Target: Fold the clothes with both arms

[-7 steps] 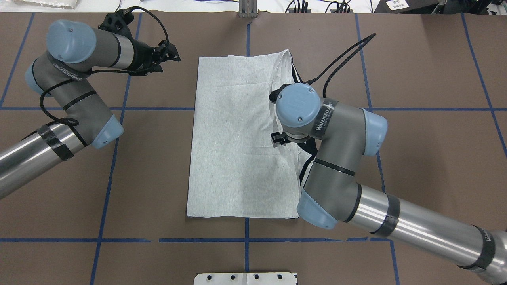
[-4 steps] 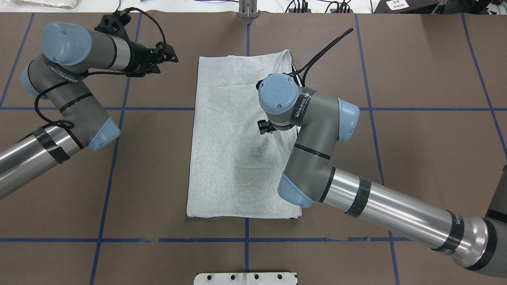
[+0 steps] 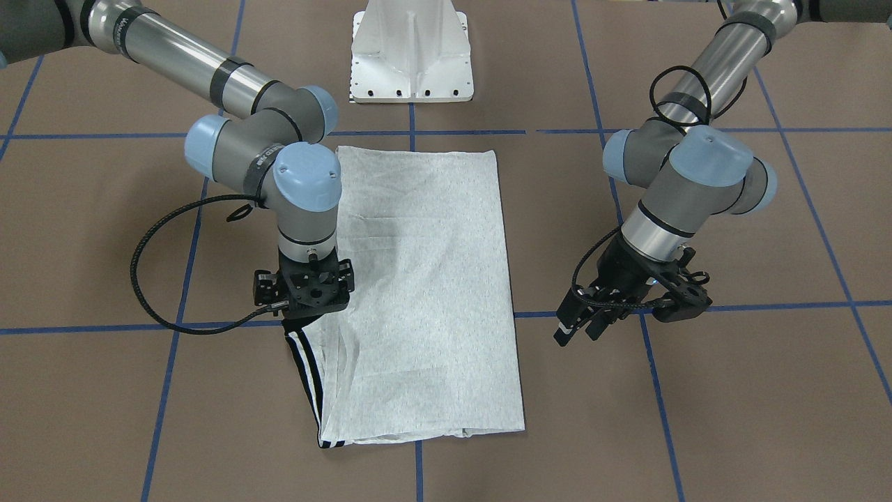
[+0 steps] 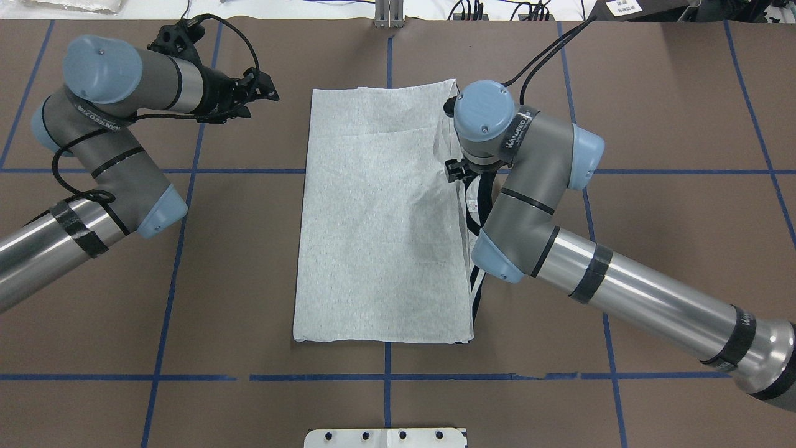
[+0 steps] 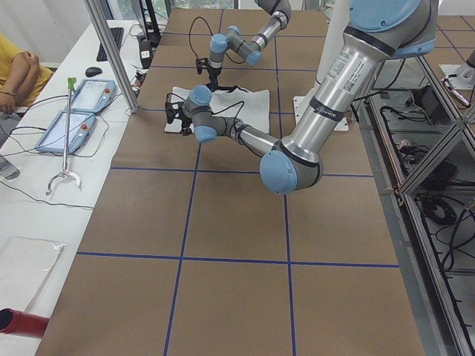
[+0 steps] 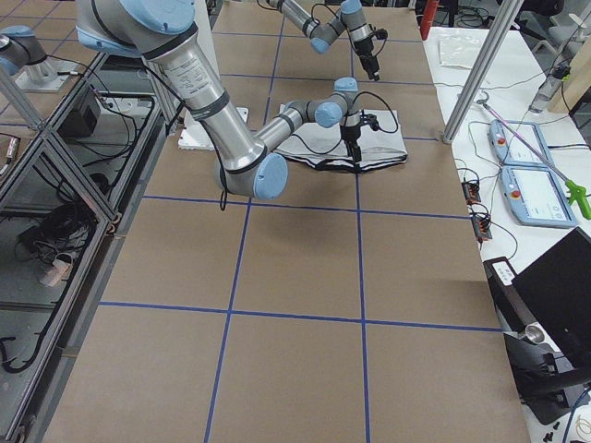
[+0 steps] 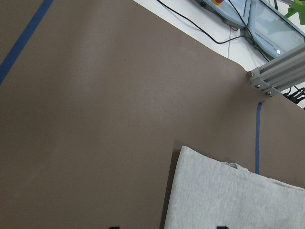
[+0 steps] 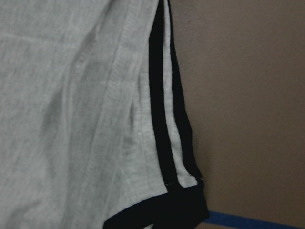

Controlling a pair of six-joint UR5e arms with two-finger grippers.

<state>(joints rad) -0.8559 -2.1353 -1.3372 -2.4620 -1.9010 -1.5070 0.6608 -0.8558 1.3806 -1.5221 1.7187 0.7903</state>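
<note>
T-shirt (image 4: 379, 218) lies mid-way on the table (image 4: 684, 249), folded lengthwise into a long panel, print hidden. Striped sleeve (image 3: 304, 362) pokes out below my right gripper (image 3: 304, 315); I cannot tell its grip. Left gripper (image 3: 577, 333) hangs released, off the cloth. I judge crosswise folds remain.

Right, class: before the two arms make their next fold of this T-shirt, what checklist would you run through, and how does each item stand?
1. Is the left gripper open? Ok: its jaws stand apart in the left wrist view.
2. Is it at the T-shirt? Not ok: it hangs over bare table beside the far left corner.
3. Does the right gripper hold fabric? Cannot tell: its jaws are hidden under the wrist, at the shirt's right edge.
4. Are edges tucked? Not ok: the black-and-white striped trim pokes out there.
5. Is the body flat? Ok: light creases only.
</note>
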